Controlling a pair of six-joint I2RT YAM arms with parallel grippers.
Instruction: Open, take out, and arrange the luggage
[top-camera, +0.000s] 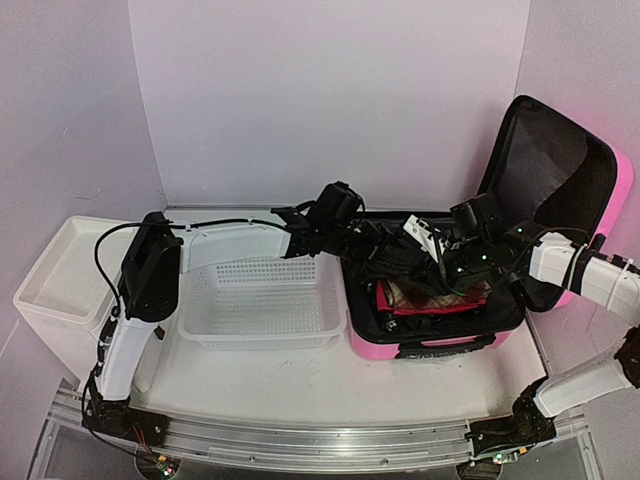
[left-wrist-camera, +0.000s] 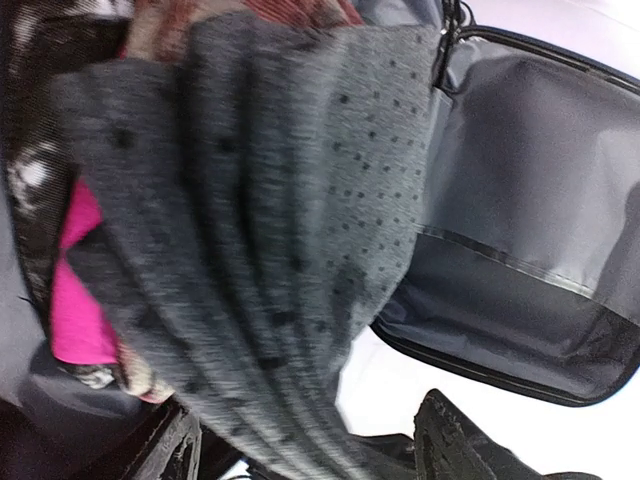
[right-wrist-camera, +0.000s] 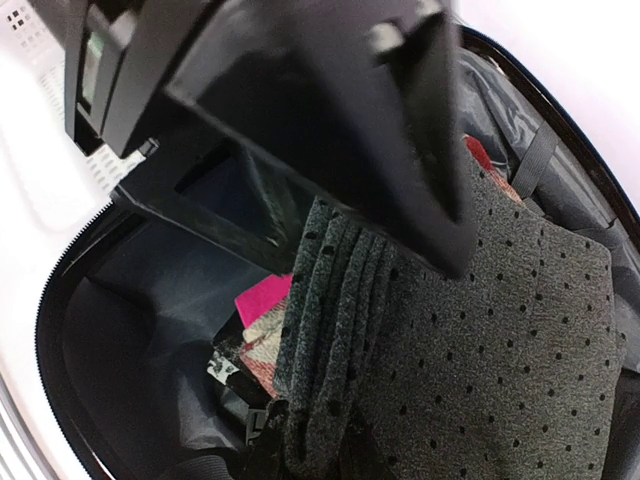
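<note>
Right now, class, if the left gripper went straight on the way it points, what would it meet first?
The grey dotted cloth, most likely: it fills the left wrist view ahead of the left gripper, reaching down between its fingers over the open luggage. How near it is I cannot judge.

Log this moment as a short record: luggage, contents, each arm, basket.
luggage: open, lid standing at the rear right, black lining showing
contents: grey dotted cloth uppermost; pink item and patterned clothes beneath
left arm: reaches over the basket into the luggage; left fingers apart, grey cloth between them
right arm: also over the luggage; its grip cannot be told
basket: white mesh, left of the luggage, nothing seen inside
</note>
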